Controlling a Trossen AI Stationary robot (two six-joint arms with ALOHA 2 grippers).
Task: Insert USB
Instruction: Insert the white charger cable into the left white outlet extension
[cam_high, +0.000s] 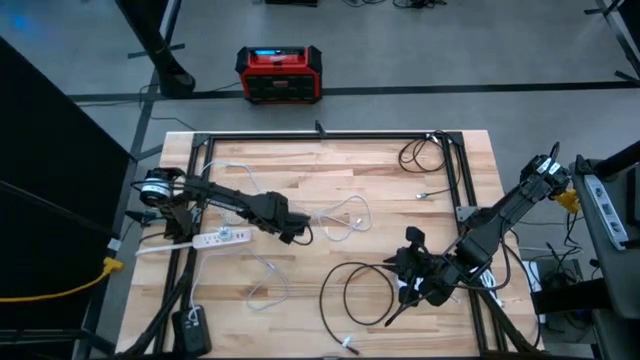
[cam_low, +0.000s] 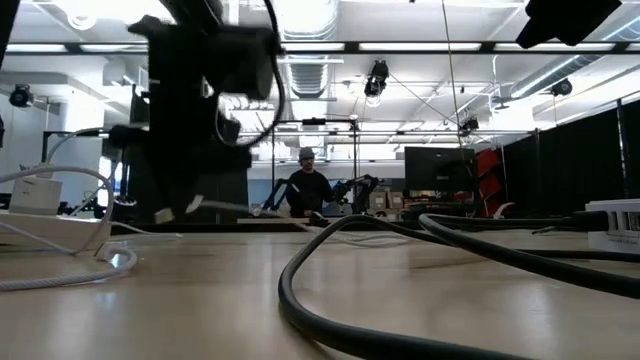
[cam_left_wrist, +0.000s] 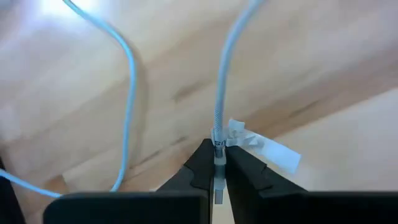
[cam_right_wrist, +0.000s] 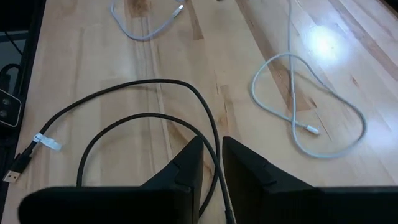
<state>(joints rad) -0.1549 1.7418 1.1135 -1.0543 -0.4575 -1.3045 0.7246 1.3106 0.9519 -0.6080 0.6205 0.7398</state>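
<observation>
Currently the left gripper (cam_left_wrist: 219, 163) is clamped tight on the white USB cable (cam_left_wrist: 221, 81), fingers pinching it right at the strain relief behind the plug; a small white tag (cam_left_wrist: 264, 146) sticks out beside the pinch. From overhead, the left gripper (cam_high: 296, 230) sits near the table's middle-left, just beside the white power strip (cam_high: 215, 238). White cable loops (cam_high: 340, 218) trail off toward the table centre.

Right gripper (cam_right_wrist: 211, 163) has its fingers narrowly apart, straddling a black cable (cam_right_wrist: 143, 118) that runs up between them; whether it actually grips the cable, can't tell. Overhead, the right gripper (cam_high: 412, 268) is at the lower right, over the black cable coil (cam_high: 360, 290).

Wooden table (cam_high: 380, 170), more white cable on it seen from the right wrist (cam_right_wrist: 311, 106). Red and black box (cam_high: 279, 74) on the floor beyond the table. Low view: thick black cable (cam_low: 400, 250) crosses the foreground, a person (cam_low: 305, 188) far back in the room.
</observation>
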